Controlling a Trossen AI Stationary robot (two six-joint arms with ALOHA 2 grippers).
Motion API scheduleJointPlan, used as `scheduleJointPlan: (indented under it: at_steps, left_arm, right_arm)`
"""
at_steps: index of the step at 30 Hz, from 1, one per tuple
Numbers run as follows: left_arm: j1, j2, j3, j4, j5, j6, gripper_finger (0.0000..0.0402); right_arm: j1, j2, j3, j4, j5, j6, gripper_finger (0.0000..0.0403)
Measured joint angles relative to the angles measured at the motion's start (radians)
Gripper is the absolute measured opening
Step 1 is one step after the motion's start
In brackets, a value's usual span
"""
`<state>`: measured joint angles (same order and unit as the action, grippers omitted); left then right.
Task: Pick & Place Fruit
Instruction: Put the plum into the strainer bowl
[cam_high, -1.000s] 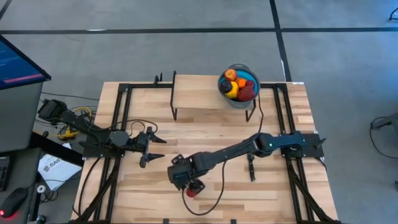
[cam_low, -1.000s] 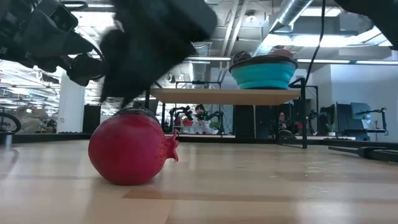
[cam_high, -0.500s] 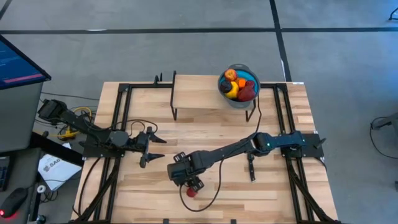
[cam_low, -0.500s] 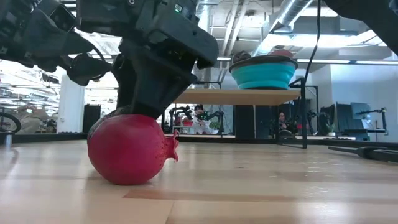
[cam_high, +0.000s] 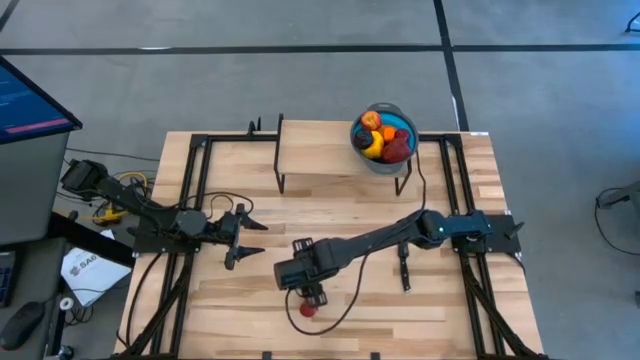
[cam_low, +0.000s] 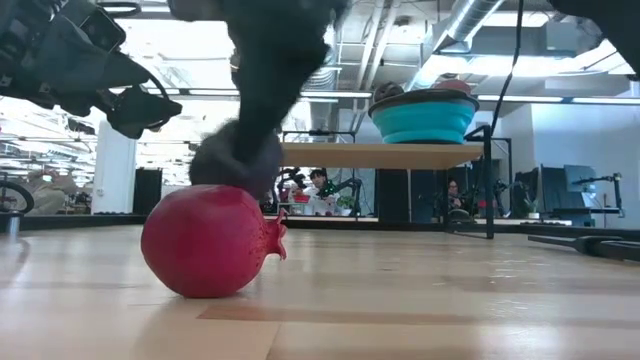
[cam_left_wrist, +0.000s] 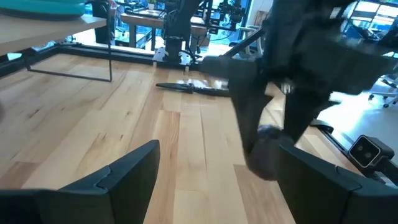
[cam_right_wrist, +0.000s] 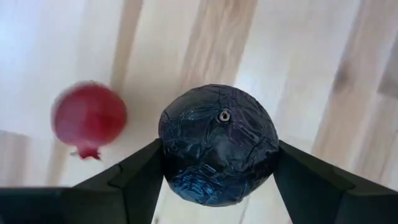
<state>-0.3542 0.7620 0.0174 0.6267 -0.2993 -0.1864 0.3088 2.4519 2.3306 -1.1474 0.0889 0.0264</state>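
Note:
My right gripper (cam_high: 311, 287) hangs over the near middle of the table, shut on a dark purple fruit (cam_right_wrist: 217, 143), a blur in the low view (cam_low: 235, 160). A red toy fruit (cam_high: 309, 309) with a small crown rests on the wood just nearer than the gripper; it looks large in the low view (cam_low: 210, 240). Several more fruits lie in the blue bowl (cam_high: 404, 130), which stands on a raised wooden shelf (cam_high: 315, 150) at the far side. My left gripper (cam_high: 245, 238) waits open over the table's left part. My right gripper pinches the dark purple fruit by its two opposite sides (cam_right_wrist: 171, 146) between its fingers (cam_right_wrist: 134, 177). The fingers come from above, pointing down. The fruit is lifted clear of the table, above and just behind the red fruit.
A slim black knife (cam_high: 404, 270) lies on the wood right of the right gripper, also seen in the left wrist view (cam_left_wrist: 193, 88). Black frame rails (cam_high: 190, 190) run along both table sides. A cable (cam_high: 350, 300) loops near the red fruit.
My right gripper has risen from just above the red fruit and drifted a little toward the table's right, carrying the dark purple fruit up with it. The red fruit has stayed where it was.

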Motion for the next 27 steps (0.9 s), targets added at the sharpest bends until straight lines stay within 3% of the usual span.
scheduleJointPlan:
  at_steps: [6, 17, 22, 27]
  left_arm:
    - [0.0, 0.0, -0.001, -0.005, 0.0, -0.006, 0.0296]
    - [0.0, 0.0, -0.001, -0.005, 0.0, -0.006, 0.0296]
    - [0.0, 0.0, -0.001, -0.006, 0.0, -0.006, 0.0296]
    - [0.0, 0.0, -0.001, -0.005, 0.0, -0.006, 0.0296]
  right_arm:
    - [-0.002, -0.055, 0.001, -0.066, 0.098, 0.055, 0.0266]
    - [-0.002, -0.064, -0.03, -0.106, 0.12, 0.103, 0.0266]
    - [-0.002, -0.142, -0.207, -0.028, 0.119, 0.142, 0.0265]
    - [-0.001, -0.322, -0.528, 0.201, 0.121, 0.225, 0.0265]
